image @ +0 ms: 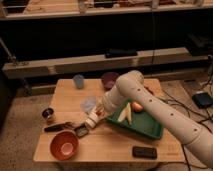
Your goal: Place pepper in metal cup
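Fingers of the gripper (94, 120) are found closed on the pepper (101, 112) (only an orange-red sliver is seen) over the table (115, 145) middle. The metal cup (48, 114) is set upright well to the left. Near the gripper are noted a dark utensil (60, 127), an orange-red bowl (64, 145) and, just beside the arm, a green tray (145, 125).

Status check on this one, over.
Gripper shut beside green tray, pepper apparently in it. Metal cup farther left, not yet reached. Dark utensil lies between.
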You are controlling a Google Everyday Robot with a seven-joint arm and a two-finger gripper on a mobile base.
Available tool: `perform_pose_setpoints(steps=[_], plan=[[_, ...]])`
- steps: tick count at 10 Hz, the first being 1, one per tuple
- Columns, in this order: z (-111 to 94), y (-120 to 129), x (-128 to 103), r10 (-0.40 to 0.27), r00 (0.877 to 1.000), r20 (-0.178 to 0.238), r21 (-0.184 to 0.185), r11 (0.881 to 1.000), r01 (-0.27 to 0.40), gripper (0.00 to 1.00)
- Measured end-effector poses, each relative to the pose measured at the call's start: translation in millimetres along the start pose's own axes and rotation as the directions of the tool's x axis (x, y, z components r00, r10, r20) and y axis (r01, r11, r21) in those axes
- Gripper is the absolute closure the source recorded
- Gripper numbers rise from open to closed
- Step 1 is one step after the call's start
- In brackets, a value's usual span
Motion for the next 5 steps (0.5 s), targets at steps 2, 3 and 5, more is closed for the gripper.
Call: perform_pose_setpoints(steps=[2, 3, 5], plan=[[-1.3, 5.3, 3.8, -0.011, 1.0, -0.005, -0.003, 1.0, 0.011, 1.0], [-1.2, 5.4, 3.9, -0.011, 1.0, -0.005, -0.003, 1.0, 0.011, 1.0], [-0.2, 6.0, 5.4, -0.014, 1.0, -0.006, -0.002, 1.0, 0.014, 1.0]])
